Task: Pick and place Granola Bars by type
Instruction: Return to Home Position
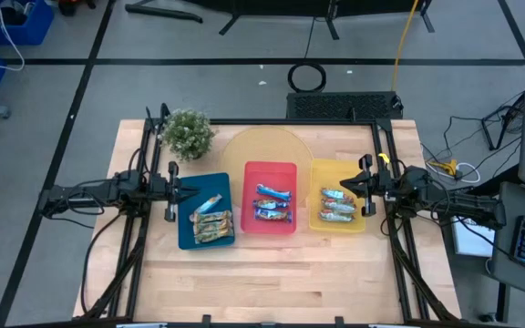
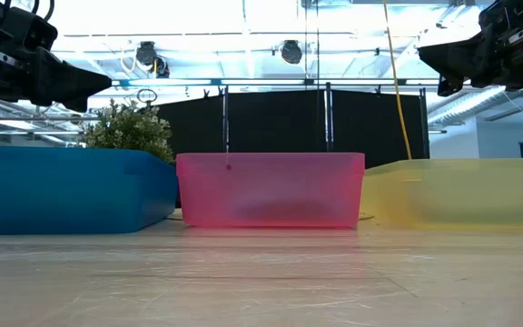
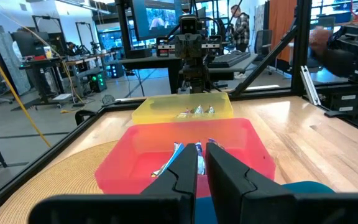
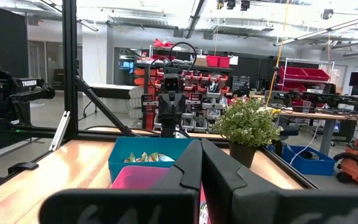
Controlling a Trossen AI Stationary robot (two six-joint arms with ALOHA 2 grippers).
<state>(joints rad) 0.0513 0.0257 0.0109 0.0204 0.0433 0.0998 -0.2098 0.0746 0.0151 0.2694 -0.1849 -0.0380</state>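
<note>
Three trays stand in a row at the table's middle. The blue tray (image 1: 190, 232) holds several tan-gold bars (image 1: 212, 224). The red tray (image 1: 270, 171) holds bright blue bars (image 1: 272, 203). The yellow tray (image 1: 322, 173) holds silvery bars with red (image 1: 337, 207). My left gripper (image 1: 184, 189) is slightly open and empty, raised over the blue tray's far left edge; it also shows in the left wrist view (image 3: 201, 149). My right gripper (image 1: 355, 186) is shut and empty, raised over the yellow tray's right side; it also shows in the right wrist view (image 4: 201, 148).
A small potted plant (image 1: 188, 133) stands at the far left of the table. A round tan mat (image 1: 262, 146) lies under the trays' far ends. Black frame rails (image 1: 386, 210) run along both sides. Bare wood lies toward the near edge (image 1: 272, 282). A person (image 3: 238, 25) stands far behind.
</note>
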